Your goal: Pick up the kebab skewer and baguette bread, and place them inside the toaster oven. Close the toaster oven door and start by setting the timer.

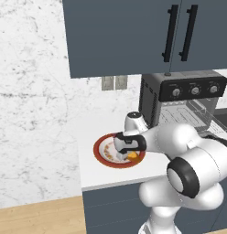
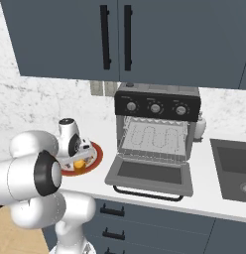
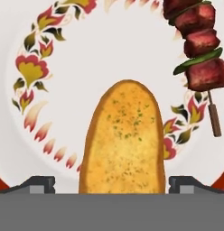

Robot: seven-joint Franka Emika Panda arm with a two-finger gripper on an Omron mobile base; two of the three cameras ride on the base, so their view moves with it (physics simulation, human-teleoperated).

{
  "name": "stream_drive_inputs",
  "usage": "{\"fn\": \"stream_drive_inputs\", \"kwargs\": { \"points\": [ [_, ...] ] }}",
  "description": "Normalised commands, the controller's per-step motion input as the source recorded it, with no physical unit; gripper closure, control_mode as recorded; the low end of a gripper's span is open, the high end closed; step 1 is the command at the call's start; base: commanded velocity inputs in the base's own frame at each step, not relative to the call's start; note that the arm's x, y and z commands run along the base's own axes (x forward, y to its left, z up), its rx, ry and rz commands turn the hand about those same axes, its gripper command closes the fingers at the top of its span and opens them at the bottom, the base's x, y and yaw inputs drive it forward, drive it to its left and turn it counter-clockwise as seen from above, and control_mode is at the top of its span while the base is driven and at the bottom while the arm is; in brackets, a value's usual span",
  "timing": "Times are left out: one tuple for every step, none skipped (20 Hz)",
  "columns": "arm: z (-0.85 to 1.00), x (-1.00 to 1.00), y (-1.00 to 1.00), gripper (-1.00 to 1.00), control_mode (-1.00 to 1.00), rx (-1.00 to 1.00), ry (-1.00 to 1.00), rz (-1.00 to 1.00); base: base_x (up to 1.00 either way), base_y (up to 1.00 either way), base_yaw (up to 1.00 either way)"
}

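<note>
Baguette bread (image 3: 125, 140) between spread end effector (image 3: 112, 184) fingertips | on plate (image 3: 77, 58)

The baguette bread (image 3: 125, 140) and the kebab skewer (image 3: 197, 58) are being carried side by side, apart, on the plate (image 2: 96, 156). The plate is being supported by the counter (image 2: 204, 191), left of the toaster oven (image 2: 157, 131), whose toaster oven door (image 2: 150, 174) is lying folded down in front.

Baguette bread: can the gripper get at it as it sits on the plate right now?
Probably yes. The gripper is open, one fingertip on either side of the baguette bread, nothing else between them. The kebab skewer lies apart on the plate, clear of the approach.
</note>
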Motion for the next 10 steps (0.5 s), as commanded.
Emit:
{"fn": "stream_drive_inputs", "kwargs": {
  "points": [
    [-0.16,0.02,0.00,-1.00,-1.00,0.00,0.00,0.00,0.00,0.00,0.00],
    [-0.16,0.01,0.00,-1.00,-1.00,0.00,0.00,0.00,0.00,0.00,0.00],
    [-0.15,0.01,0.00,-1.00,-1.00,0.00,0.00,0.00,0.00,0.00,0.00],
    [-0.15,0.00,0.00,-1.00,-1.00,0.00,0.00,0.00,0.00,0.00,0.00],
    [-0.16,0.00,0.00,-1.00,-1.00,0.00,0.00,0.00,0.00,0.00,0.00],
    [-0.16,0.00,0.00,-1.00,-1.00,0.00,0.00,0.00,0.00,0.00,0.00],
    [-0.16,0.00,0.00,-1.00,-1.00,0.00,0.00,0.00,0.00,0.00,0.00],
    [-0.15,0.00,0.00,-1.00,-1.00,0.00,0.00,0.00,0.00,0.00,0.00],
    [-0.13,0.00,0.00,-1.00,-1.00,0.00,0.00,0.00,0.00,0.00,0.00],
    [-0.09,0.00,0.00,-1.00,-1.00,0.00,0.00,0.00,0.00,0.00,0.00]
  ]
}}
